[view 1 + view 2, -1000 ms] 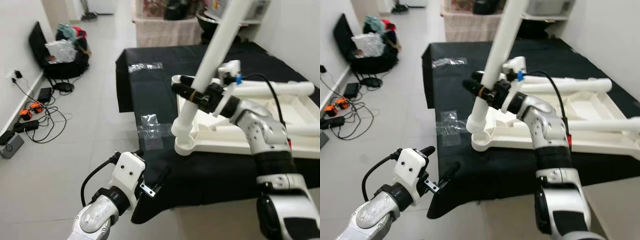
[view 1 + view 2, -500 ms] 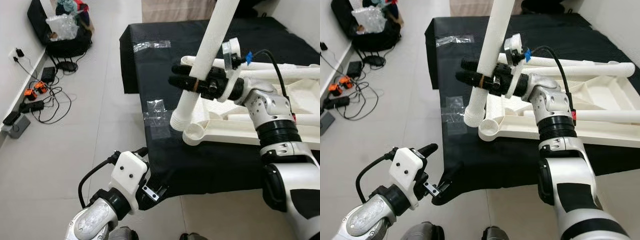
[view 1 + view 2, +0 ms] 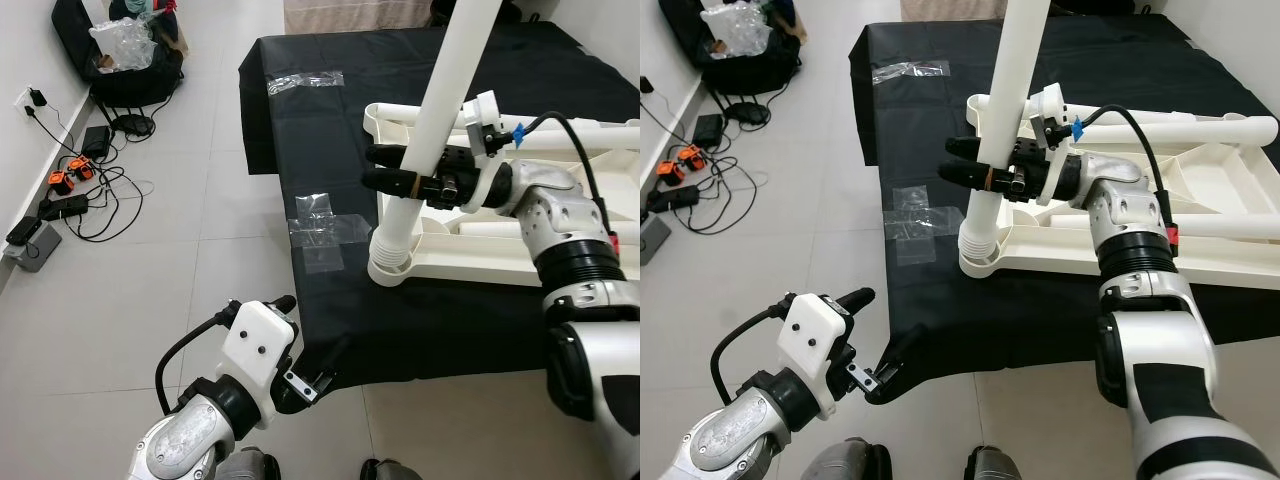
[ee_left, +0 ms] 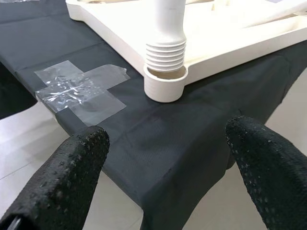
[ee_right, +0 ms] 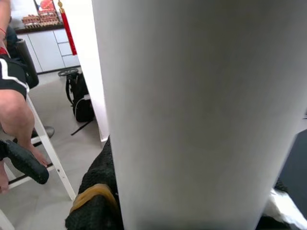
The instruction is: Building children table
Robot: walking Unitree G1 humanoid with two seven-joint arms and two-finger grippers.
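Note:
A long white table leg (image 3: 440,110) stands nearly upright, and my right gripper (image 3: 952,160) is shut on it at mid height. Its ribbed threaded end (image 4: 165,55) rests in the round corner socket (image 4: 165,88) of the upturned white table top (image 3: 470,262), with several threads showing above the rim. The table top lies on a black cloth (image 3: 330,130). Other white legs (image 3: 580,135) lie across it. My left gripper (image 4: 165,143) hangs open and holds nothing, low by the cloth's front edge, short of the socket.
Clear tape patches (image 3: 325,225) stick to the cloth left of the socket, and another (image 3: 305,82) lies farther back. Cables and a power strip (image 3: 70,190) lie on the tiled floor at left, near a black bag (image 3: 130,60). A person's leg (image 5: 14,115) is beside a white chair.
The leg's threaded end has moved from just left of the corner socket down into it, and the leg now stands more upright. The camera has tilted down. My left gripper stays put.

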